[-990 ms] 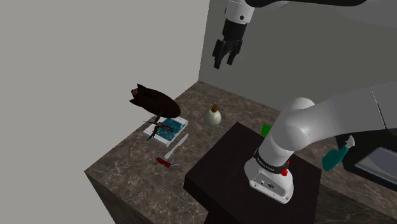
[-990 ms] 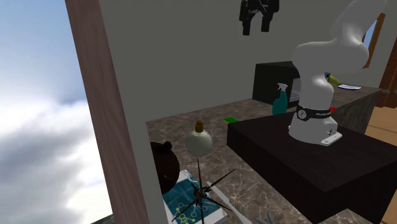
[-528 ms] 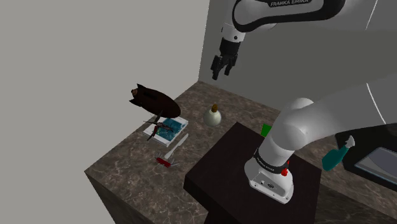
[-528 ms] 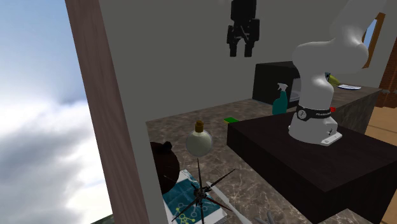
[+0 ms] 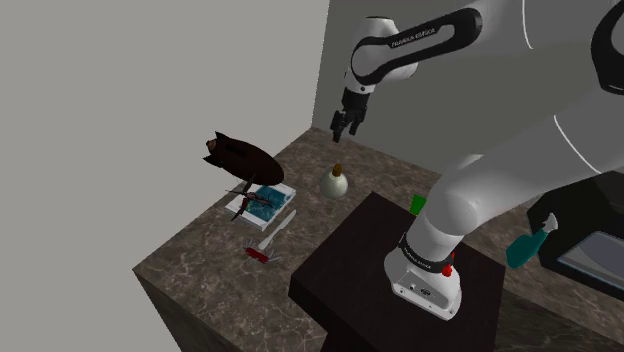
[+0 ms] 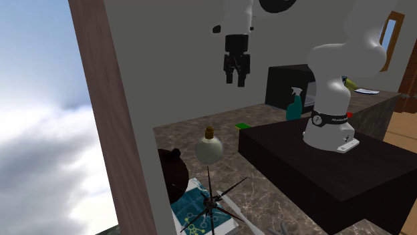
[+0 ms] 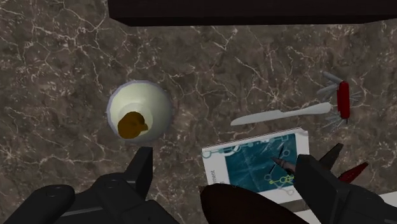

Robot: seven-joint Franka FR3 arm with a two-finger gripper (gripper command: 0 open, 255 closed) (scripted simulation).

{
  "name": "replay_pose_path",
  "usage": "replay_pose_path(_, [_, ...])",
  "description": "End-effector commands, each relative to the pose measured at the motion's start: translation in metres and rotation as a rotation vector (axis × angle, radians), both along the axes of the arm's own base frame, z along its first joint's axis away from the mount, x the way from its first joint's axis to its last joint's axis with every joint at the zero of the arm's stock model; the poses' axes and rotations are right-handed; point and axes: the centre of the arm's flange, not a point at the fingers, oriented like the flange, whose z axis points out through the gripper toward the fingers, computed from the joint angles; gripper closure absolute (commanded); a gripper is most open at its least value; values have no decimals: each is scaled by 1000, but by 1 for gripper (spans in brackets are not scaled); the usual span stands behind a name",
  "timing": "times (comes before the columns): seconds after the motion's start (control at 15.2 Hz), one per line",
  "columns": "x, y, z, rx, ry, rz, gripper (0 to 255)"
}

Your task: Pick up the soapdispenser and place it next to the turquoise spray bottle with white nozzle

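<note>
A: Moved: end effector (image 5: 343, 127), lowered since a second ago; fingers spread, nothing held.

B: Item: soap dispenser (image 5: 337, 183), location?

A: Upright on surface (image 5: 195, 258), at six o'clock of it in the shoulder view, untouched. Grasp pending, I judge. Spray bottle (image 5: 528, 243) stands well apart, toward four o'clock.

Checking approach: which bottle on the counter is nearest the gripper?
The round cream soap dispenser, brown-capped, almost below the gripper; the turquoise spray bottle is beyond the stand.

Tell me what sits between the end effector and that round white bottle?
Nothing: in the shoulder view, bare air separates the end effector from the soap dispenser below it.
</note>
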Motion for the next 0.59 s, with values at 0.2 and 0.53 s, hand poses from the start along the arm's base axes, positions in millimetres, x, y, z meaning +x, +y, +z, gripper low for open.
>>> replay_pose_path(0.2, [14,-31,-56,-3,4,-2,0])
replay_pose_path(0.53, [28,-65,-111,-5,9,-4,0])
